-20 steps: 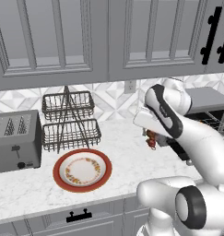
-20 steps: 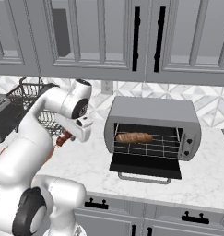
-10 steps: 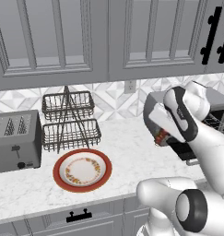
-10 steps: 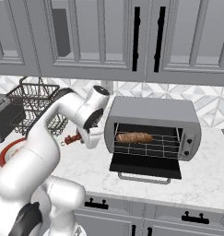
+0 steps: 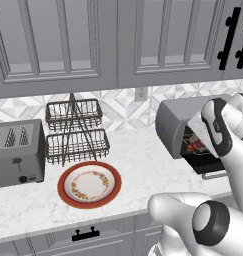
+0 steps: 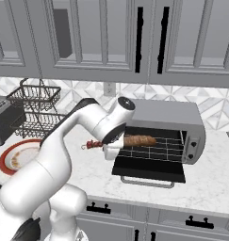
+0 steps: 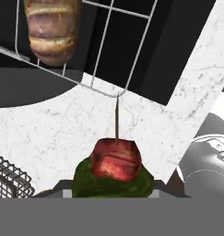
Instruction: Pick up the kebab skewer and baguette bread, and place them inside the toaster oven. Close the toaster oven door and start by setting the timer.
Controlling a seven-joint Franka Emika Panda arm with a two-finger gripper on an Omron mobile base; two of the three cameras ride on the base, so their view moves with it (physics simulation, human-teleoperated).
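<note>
Right base view: baguette bread (image 6: 139, 140) on toaster oven (image 6: 168, 123) rack | plate (image 5: 89, 184) bare

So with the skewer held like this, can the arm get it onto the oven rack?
Probably yes. The toaster oven door lies folded down, and the kebab skewer hangs at the open front, level with the wire rack. The baguette bread takes only the rack's left part.

Kebab skewer (image 6: 93, 144) at toaster oven (image 6: 170, 126) mouth; baguette bread (image 6: 139, 140) on rack, toaster oven door (image 6: 149, 169) down.
</note>
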